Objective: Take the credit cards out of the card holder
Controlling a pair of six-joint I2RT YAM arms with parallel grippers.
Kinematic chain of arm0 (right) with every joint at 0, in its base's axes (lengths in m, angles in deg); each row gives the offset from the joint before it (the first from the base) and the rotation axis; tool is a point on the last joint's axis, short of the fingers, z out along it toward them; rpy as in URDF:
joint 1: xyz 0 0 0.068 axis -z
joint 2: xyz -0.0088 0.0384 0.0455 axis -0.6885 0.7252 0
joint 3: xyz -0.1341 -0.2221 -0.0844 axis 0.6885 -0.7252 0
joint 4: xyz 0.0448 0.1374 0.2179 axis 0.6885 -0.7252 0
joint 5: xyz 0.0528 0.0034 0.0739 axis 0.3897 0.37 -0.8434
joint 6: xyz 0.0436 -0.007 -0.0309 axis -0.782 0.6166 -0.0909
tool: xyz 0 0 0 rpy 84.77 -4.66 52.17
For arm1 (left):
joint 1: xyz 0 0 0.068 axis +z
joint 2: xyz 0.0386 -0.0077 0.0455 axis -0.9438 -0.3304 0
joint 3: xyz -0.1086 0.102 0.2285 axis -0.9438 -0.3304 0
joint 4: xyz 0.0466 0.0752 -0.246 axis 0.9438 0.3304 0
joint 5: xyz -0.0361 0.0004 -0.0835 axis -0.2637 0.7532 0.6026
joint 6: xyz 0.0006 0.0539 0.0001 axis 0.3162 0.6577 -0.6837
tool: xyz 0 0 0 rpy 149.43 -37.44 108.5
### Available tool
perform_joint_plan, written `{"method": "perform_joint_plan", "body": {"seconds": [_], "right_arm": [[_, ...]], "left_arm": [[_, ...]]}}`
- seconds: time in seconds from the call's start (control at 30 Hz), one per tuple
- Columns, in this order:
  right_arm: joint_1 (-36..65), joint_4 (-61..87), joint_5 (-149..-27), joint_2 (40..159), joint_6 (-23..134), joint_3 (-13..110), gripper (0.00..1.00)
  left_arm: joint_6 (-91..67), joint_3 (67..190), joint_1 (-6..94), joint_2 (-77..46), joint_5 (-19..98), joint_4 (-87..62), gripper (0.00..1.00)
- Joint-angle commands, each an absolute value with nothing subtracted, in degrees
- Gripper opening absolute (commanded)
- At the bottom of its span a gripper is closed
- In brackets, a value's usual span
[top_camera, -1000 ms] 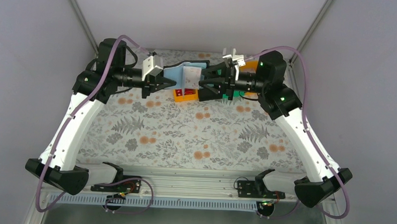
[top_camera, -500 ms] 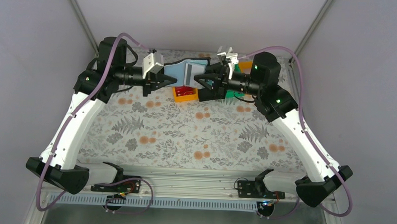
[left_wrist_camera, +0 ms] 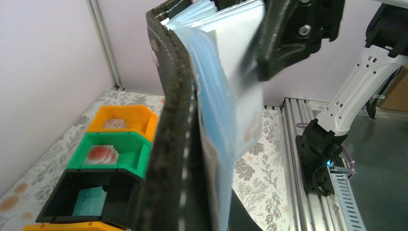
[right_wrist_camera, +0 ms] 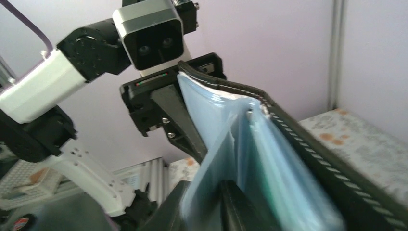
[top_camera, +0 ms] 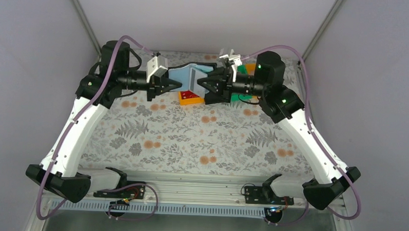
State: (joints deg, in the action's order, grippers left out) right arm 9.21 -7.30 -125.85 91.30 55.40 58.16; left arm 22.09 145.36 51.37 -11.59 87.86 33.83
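One card holder (top_camera: 188, 75) — midair, open.

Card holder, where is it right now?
In the top view the card holder is up in the air at the far middle of the table, open, between the left gripper and the right gripper, near the orange bin.

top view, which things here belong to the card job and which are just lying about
In the job:
- card holder, open, held up off the table by the shut left pincer
- cards in its pale leaves
- right pincer, one finger either side of a pale leaf

Lying about:
- orange bin
- green bin
- black bin
- flowered table
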Motion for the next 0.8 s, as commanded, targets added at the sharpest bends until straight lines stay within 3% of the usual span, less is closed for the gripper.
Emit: {"method": "perform_joint_plan", "body": {"seconds": [0.0,0.1,0.4,0.5,0.77], "right_arm": [[7.2,-8.0,-130.8,92.4,55.3,60.5,0.25],[7.1,-8.2,-129.5,90.9,57.0,60.5,0.33],[9.6,-11.9,-121.0,85.1,61.4,58.8,0.38],[10.5,-13.1,-118.2,83.6,62.4,58.6,0.44],[11.1,-12.2,-121.0,80.7,63.1,57.3,0.58]], "left_arm": [[20.2,144.2,51.3,-10.0,89.4,30.3,0.02],[20.0,144.5,51.4,-9.9,89.4,30.4,0.02],[21.3,145.5,51.3,-9.8,89.3,31.1,0.02],[22.2,145.9,51.3,-9.4,88.4,31.7,0.02],[23.3,146.7,51.4,-8.8,88.4,32.4,0.02]]}}
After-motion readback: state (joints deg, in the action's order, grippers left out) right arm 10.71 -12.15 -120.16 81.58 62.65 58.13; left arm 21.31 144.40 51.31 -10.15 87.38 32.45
